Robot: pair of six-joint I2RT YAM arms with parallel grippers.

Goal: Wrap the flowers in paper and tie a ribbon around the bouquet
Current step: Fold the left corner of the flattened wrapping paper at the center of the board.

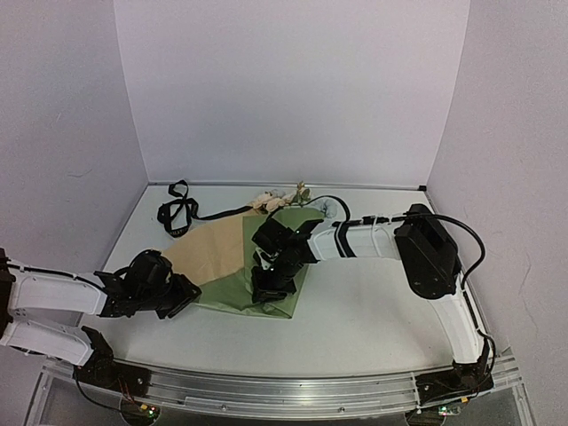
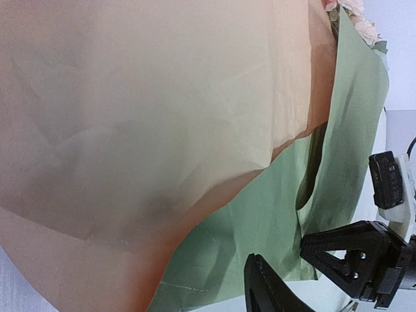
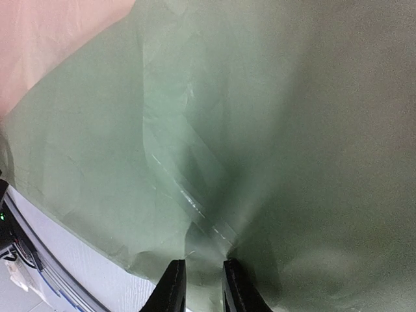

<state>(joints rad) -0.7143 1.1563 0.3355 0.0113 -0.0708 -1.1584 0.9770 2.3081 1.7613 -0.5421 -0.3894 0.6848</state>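
Two arms work over one white table (image 1: 373, 311). At the left, the left gripper (image 1: 182, 295) lies low at the near-left edge of the paper (image 1: 213, 253). Its wrist view shows only one black finger (image 2: 263, 289) below the sheet, so I cannot tell whether its claw is wide or narrow, or whether it holds anything. Toward the far left of the table lies one ribbon (image 1: 177, 213), black and bunched in loops, with a single tail running right toward the blooms. Any print on it is too small to read. There are two sheets of paper, spread near the middle of the table, with a tan face turned up on the left and an olive-green face on the right. At its far edge, one small bunch of flowers (image 1: 277, 201) shows pale pink and cream heads poking out past the green side, with the stems hidden. The right gripper (image 1: 266, 288) points down onto the green part of the paper, its arm coming in from the right. Its claw is narrow, and the two fingertips (image 3: 172, 286) pinch a gathered fold where the creases in the green sheet converge. No brand or label can be read on either arm.
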